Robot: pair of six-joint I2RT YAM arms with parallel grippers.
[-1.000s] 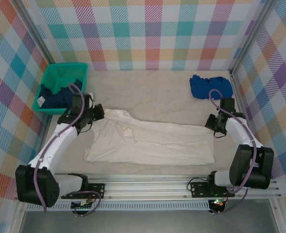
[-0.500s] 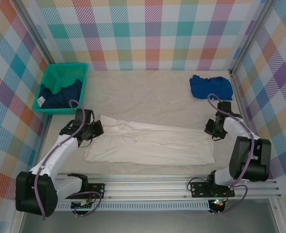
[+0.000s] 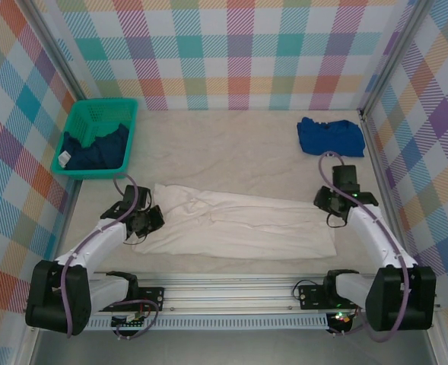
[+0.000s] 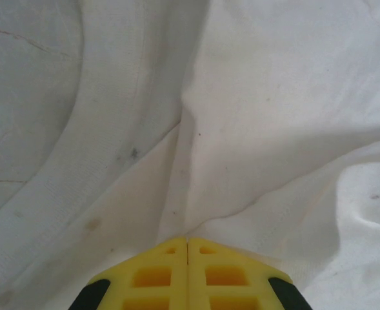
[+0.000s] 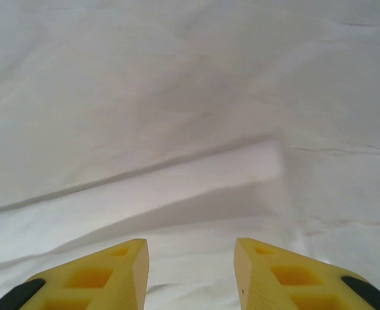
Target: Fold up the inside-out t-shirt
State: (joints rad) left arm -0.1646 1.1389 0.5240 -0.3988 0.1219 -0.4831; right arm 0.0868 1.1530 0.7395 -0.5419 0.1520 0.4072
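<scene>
Top external view: on the beige counter (image 3: 231,144), the white inside-out t-shirt (image 3: 239,228) lies flattened near the front edge. Left fingers (image 4: 170,274) are clenched, pinching its cloth; right fingers (image 5: 122,271) hang spread above its right end.

**Basket (image 3: 104,103) and blue shirt (image 3: 330,135) sit at table's (image 3: 224,148) far corners**

A green plastic basket stands in the far left corner of the beige, wrinkled table. A dark navy garment (image 3: 94,148) is heaped inside it, with a small white tag (image 3: 64,160) showing at its near left end. Well apart, in the far right corner, a bright blue shirt lies crumpled. Pastel plaid walls (image 3: 231,53) close in three sides, with metal posts (image 3: 395,49) at the corners. A slotted metal rail (image 3: 231,293) runs along the near edge.
</scene>
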